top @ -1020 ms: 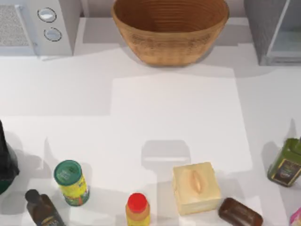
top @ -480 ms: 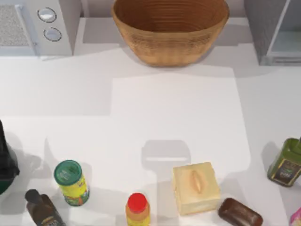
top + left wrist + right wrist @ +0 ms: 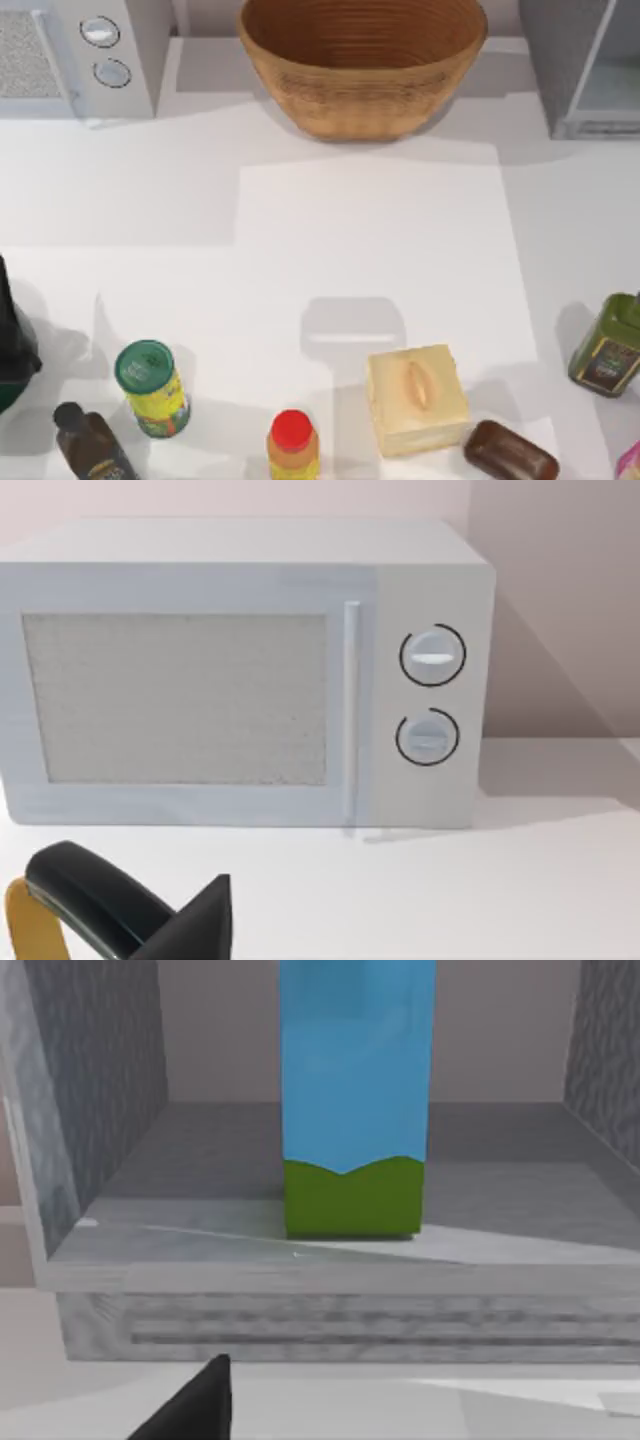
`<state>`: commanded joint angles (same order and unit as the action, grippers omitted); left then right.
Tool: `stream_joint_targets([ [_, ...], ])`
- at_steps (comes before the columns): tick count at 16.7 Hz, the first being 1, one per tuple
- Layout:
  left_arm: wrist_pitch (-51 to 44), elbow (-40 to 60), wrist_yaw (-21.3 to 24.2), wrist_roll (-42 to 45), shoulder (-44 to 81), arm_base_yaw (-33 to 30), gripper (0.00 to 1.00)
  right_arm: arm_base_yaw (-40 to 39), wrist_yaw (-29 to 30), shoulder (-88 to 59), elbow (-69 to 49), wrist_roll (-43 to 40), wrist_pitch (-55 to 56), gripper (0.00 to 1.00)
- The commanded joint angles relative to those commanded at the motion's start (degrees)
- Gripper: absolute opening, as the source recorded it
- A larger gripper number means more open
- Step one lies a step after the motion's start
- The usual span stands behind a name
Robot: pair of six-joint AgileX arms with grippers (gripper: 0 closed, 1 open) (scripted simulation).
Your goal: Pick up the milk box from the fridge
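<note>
I count one basket (image 3: 362,62), one microwave (image 3: 250,670), one fridge (image 3: 585,65), one milk box (image 3: 355,1100), three bottles.

Milk box (image 3: 355,1100) stands upright inside the fridge (image 3: 90,1110) on its grey floor, light-blue sides, green band at the base. Fridge (image 3: 585,65) is grey, open-fronted, at the bench's far right corner.
</note>
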<state>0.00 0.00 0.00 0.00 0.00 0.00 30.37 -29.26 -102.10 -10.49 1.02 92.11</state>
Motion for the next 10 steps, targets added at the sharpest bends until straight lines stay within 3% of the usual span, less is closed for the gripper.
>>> stream_joint_targets([
  [10,0.0,0.0,0.0,0.0,0.0,0.0,1.0,-2.3,2.3,-3.2,-3.8,0.0,-2.5,1.0],
])
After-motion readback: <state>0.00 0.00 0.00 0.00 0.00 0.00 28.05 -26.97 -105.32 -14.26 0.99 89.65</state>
